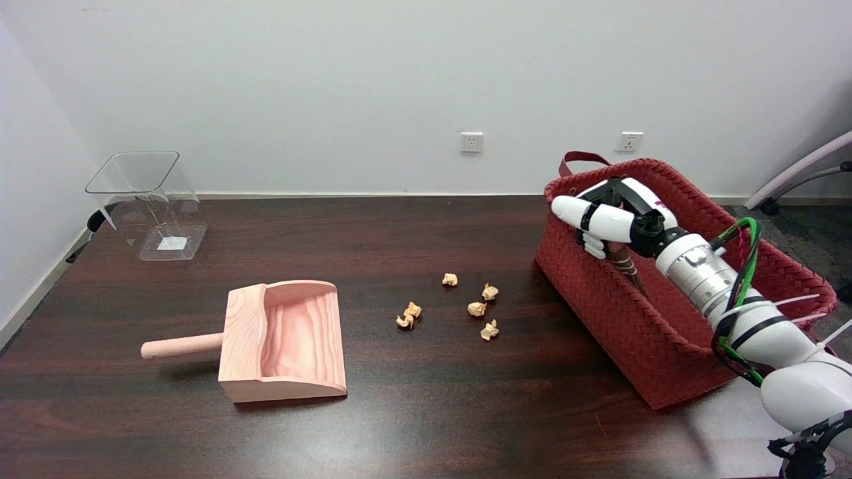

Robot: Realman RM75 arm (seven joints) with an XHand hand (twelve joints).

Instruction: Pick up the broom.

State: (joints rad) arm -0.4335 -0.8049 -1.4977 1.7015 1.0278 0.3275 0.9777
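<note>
Inside the red basket [619,319], robot hand [616,216] grips brown broom [626,263].

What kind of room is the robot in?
Probably an office or lab room: a dark wooden table against a plain white wall with power sockets, and an office chair at the right edge.

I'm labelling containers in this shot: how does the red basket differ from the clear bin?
The red woven basket is opaque, while the clear bin is see-through. The basket sits at the table's right with the right hand reaching into it; the bin stands far left, nothing visible inside but a small white patch at its bottom. The basket looks wider and lower. Both are open-topped and upright.
</note>
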